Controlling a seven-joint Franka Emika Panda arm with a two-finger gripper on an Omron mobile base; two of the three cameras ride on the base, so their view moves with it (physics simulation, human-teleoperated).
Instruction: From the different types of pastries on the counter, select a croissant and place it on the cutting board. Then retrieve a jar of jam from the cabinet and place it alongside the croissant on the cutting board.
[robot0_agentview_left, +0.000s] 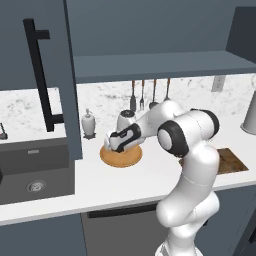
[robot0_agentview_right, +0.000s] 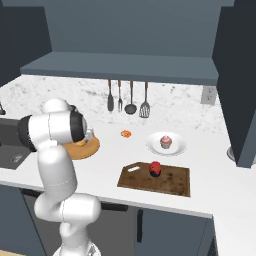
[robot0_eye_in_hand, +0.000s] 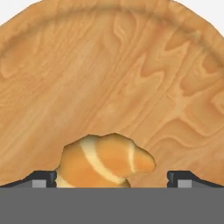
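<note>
Two dark fingertips (robot0_eye_in_hand: 43, 179) stand well apart in the hand view, so the gripper (robot0_eye_in_hand: 112, 180) is spread wide, with the croissant (robot0_eye_in_hand: 103, 161) lying between its tips on the round tan plate (robot0_eye_in_hand: 131, 74); whether either tip touches the pastry I cannot tell. From the left base view, the arm bends low over that plate (robot0_agentview_left: 121, 156), which sits on the white counter (robot0_agentview_left: 125, 182) just right of the dark sink (robot0_agentview_left: 30, 170), and the hand hides the croissant there. Far to the right lies the dark brown board (robot0_agentview_right: 170, 181), and a small dark-red jar (robot0_agentview_right: 155, 168) with a black lid stands on its far edge, near the middle. Behind the board a pink cupcake (robot0_agentview_right: 166, 142) rests on a white plate (robot0_agentview_right: 177, 149), and a tiny orange piece (robot0_agentview_right: 126, 133) lies on the counter to its left, between the two plates. Four utensils (robot0_agentview_right: 130, 98) hang on the marble wall under the cabinet (robot0_agentview_right: 120, 67) shelf. The cabinet door (robot0_agentview_left: 37, 75) with its long black handle (robot0_agentview_left: 42, 80) stands swung open at the left, over the sink.
</note>
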